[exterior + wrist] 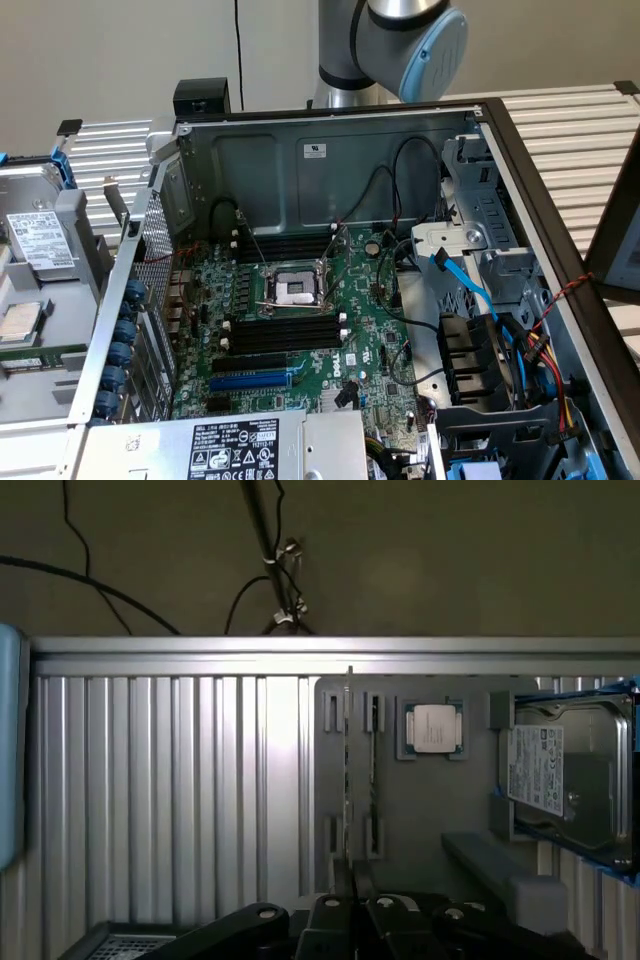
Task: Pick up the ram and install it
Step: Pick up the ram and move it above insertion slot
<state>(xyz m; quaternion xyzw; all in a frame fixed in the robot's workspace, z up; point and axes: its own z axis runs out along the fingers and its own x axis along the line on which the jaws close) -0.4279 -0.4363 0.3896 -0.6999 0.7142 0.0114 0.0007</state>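
The ram (347, 770) shows edge-on in the wrist view as a thin stick. It rises from between my black fingers (338, 912) and reaches just past the far edge of a grey holder tray (420, 810). My gripper (352, 882) is shut on its near end. A second thin stick (373, 770) stands in the neighbouring slot of the tray. In the exterior view the open computer case holds the green motherboard (375, 350) with empty black memory slots (285, 330) on both sides of the processor socket (295, 290).
The tray also carries a processor chip (433, 727) and a hard drive (560, 770) in a blue-edged bay. The same tray (60, 330) lies at the exterior view's left beside the case wall (130, 300). Ribbed metal table (150, 800) surrounds it. Cables (470, 290) crowd the case's right side.
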